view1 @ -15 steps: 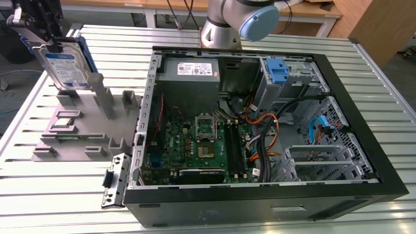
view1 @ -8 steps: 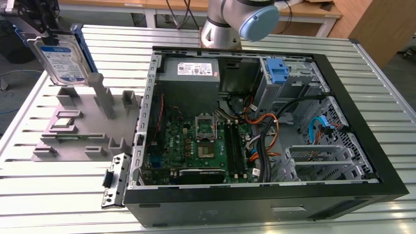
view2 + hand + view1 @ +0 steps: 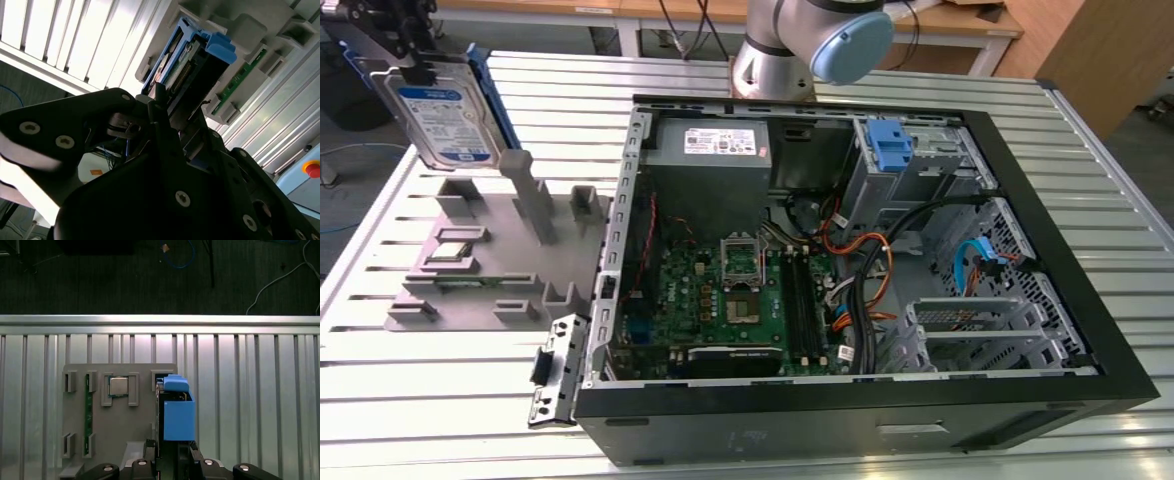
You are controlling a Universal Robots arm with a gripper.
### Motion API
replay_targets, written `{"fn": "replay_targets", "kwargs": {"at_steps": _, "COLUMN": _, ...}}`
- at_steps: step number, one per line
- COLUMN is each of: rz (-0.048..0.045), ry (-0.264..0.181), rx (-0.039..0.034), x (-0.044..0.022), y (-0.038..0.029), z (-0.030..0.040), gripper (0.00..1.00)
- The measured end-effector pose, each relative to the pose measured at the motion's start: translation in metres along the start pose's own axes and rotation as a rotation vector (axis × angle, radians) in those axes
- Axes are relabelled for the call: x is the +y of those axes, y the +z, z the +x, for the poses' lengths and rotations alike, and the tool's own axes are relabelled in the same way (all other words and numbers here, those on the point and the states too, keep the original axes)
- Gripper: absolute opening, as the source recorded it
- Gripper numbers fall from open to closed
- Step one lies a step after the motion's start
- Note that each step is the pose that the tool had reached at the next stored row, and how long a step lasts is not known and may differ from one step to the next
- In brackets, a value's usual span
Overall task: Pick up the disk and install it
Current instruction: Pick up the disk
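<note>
Gripper [image 3: 416,62] was clamped on the disk [image 3: 447,118], gripping its upper end. In both wrist views the jaws sat on either side of the near end of the drive [image 3: 197,62], blue carrier [image 3: 177,420] facing out.

Where the disk was: in the air, at the exterior view's far left, over the grey fixture [image 3: 480,300] on the slatted table [image 3: 440,400]. It looked clear of the fixture base. Its lower end was near the top of the tall post [image 3: 534,195], and we couldn't tell whether the two touched.

Key geometry:
- The disk hung straight below the gripper, long axis close to vertical and slightly tilted, label face to the exterior camera.
- In the first wrist view we looked down its length, so it read as a thin edge-on slab with the fixture beyond it.
- The open PC case [image 3: 1107,330] lay well apart, toward the exterior view's right.
- The drive cage [image 3: 934,150] was in the case's near right part, empty, with the power supply [image 3: 720,143] away in the far left corner.

Our read was that the pick was done and the install wasn't, as the disk was nowhere near the cage. The cage lay across the whole case opening from the load. A single arm carried it.
</note>
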State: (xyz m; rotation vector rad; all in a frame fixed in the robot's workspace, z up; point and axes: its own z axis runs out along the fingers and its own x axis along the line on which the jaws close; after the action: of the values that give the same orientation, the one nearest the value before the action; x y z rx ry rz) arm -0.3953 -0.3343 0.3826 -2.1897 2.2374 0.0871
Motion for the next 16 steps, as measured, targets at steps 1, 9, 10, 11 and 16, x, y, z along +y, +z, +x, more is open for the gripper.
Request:
{"fn": "replay_targets", "kwargs": {"at_steps": 1, "rz": 0.0, "ry": 0.0, "rx": 0.0, "x": 0.0, "y": -0.0002, "z": 0.0, "gripper": 0.35}}
{"fn": "replay_targets", "kwargs": {"at_steps": 9, "rz": 0.0, "ry": 0.0, "rx": 0.0, "x": 0.0001, "y": -0.0023, "z": -0.0001, "gripper": 0.35}}
{"fn": "replay_targets", "kwargs": {"at_steps": 10, "rz": -0.0002, "ry": 0.0, "rx": 0.0001, "x": 0.0001, "y": -0.0029, "z": -0.0001, "gripper": 0.35}}
{"fn": "replay_targets", "kwargs": {"at_steps": 11, "rz": -0.0001, "ry": 0.0, "rx": 0.0, "x": 0.0001, "y": -0.0031, "z": -0.0001, "gripper": 0.35}}
{"fn": "replay_targets", "kwargs": {"at_steps": 16, "rz": 0.0, "ry": 0.0, "rx": 0.0, "x": 0.0001, "y": -0.0045, "z": -0.0002, "gripper": 0.35}}
